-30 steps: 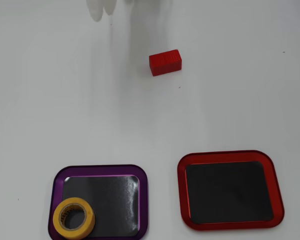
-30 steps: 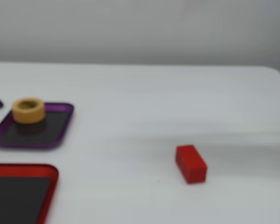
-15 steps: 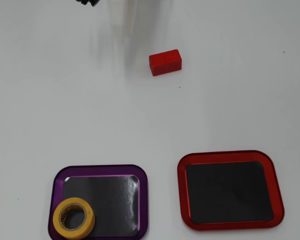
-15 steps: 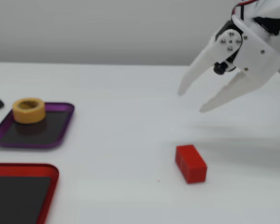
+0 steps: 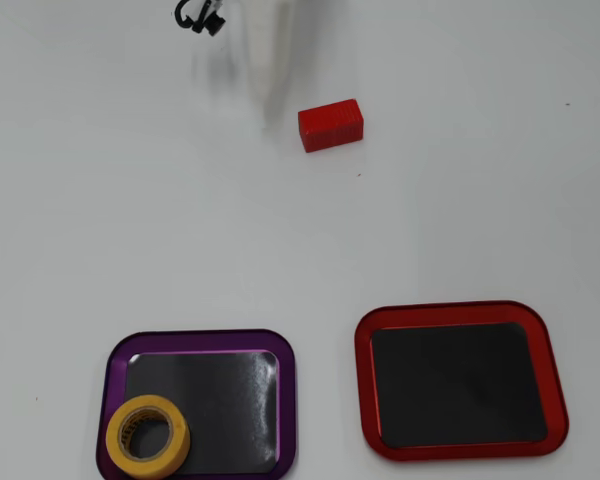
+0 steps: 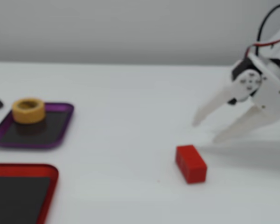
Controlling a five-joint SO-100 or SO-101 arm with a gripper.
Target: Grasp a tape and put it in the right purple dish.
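A: Nearest item in the fixed view?
B: Red dish, empty. Behind it, the purple dish; the tape is lodged flat in its far corner, so delivery is judged done.
A: Farther?
B: Red block on the counter, untouched. Pincer spread wide, nothing held, beside the block.

Yellow tape flat in purple dish corner; core up
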